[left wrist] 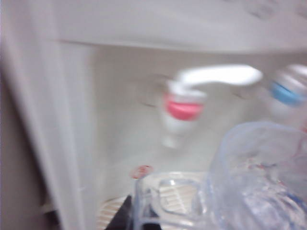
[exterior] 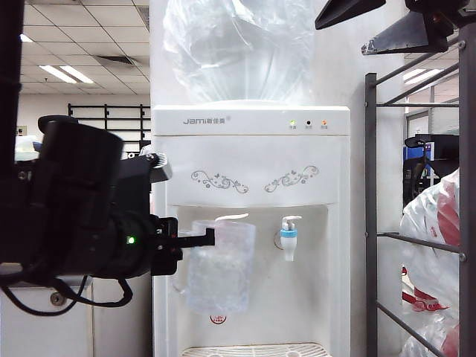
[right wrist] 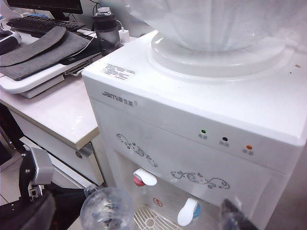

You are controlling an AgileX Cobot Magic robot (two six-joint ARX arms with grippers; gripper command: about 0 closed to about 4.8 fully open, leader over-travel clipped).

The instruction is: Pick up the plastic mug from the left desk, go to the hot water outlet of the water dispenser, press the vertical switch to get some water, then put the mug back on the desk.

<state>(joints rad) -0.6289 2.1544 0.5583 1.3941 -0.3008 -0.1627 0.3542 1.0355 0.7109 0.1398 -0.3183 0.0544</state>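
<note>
1. Our left gripper (exterior: pixel 210 237) is clamped on the plastic mug (exterior: pixel 218 266) by its handle side, in front of the water dispenser (exterior: pixel 251 167) recess.
2. The vertical switch (left wrist: pixel 218 75) and hot water outlet (left wrist: pixel 182 109) sit above and behind the mug's rim; the blurred wrist view leaves the gap uncertain.
3. Our right gripper (right wrist: pixel 230 215), jaws spread wide, hangs higher and farther off.

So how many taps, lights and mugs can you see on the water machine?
Taps: 2, red and blue
Lights: 3
Mugs: 1, held by the left end effector
Total: 6
</note>
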